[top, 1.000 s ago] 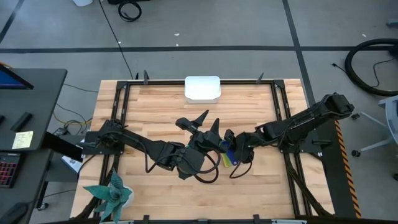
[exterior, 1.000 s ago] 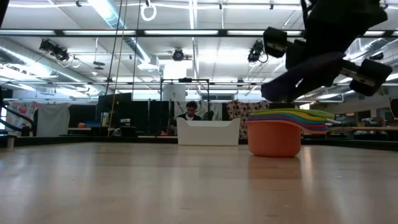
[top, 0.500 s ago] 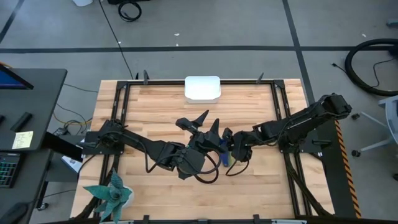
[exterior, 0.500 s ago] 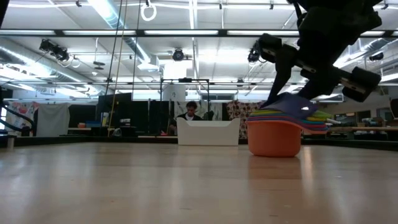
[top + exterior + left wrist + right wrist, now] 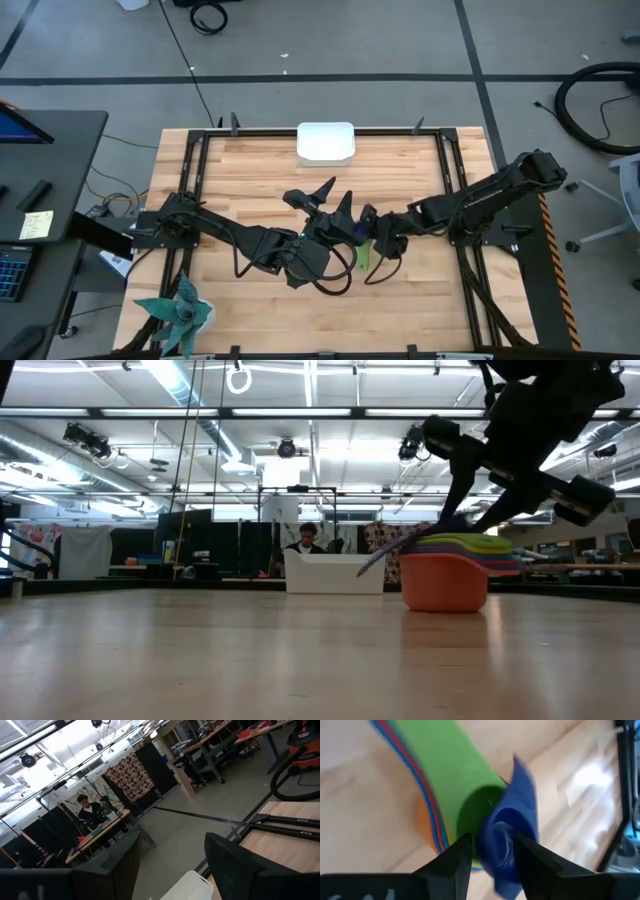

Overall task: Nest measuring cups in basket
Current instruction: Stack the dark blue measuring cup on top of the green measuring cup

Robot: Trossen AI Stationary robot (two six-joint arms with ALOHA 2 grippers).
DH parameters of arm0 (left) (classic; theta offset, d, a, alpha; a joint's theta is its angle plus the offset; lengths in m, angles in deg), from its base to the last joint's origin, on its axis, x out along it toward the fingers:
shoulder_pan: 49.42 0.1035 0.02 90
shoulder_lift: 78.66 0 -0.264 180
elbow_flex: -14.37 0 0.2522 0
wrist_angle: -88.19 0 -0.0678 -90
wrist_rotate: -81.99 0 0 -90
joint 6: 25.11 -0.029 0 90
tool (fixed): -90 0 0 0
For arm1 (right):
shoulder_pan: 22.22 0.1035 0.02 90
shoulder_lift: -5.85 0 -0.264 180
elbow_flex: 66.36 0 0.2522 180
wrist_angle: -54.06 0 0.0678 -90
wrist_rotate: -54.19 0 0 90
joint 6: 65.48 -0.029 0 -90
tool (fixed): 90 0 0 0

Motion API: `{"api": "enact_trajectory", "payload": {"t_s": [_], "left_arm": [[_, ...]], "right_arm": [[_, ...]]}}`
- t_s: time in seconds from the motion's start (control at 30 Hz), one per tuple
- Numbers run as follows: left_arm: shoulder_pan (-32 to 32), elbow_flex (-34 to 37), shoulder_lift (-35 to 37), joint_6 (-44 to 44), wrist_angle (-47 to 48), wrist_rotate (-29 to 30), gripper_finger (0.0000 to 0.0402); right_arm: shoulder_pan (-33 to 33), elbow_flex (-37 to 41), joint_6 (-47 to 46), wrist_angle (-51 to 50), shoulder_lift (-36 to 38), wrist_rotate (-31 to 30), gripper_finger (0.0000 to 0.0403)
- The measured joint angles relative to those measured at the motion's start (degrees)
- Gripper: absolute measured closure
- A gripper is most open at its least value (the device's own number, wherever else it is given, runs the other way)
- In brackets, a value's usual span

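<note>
My right fingers [image 5: 490, 852] stand parted over the stacked measuring cups [image 5: 455, 565], just right of centre in the high view.

The dark blue cup [image 5: 510, 845] sits tilted in the green one, seemingly released. My left fingers [image 5: 335, 195] are spread high above the table. The white basket [image 5: 325, 142] waits top centre on the table [image 5: 250, 170].
</note>
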Motion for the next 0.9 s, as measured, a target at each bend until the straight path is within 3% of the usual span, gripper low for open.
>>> {"api": "enact_trajectory", "payload": {"t_s": [0.43,0.6,0.9], "left_arm": [[0.1,0.0,0.0,0.0,0.0,0.0,0.018],[0.1,0.0,0.0,0.0,0.0,0.0,0.018],[0.1,0.0,0.0,-0.1,0.0,0.0,0.018]], "right_arm": [[0.8,0.0,-2.9,-0.1,0.0,3.4,0.0323],[0.8,0.0,-2.9,-0.4,0.0,4.7,0.0368],[1.0,0.0,0.4,-3.4,1.7,4.7,0.0371]]}}
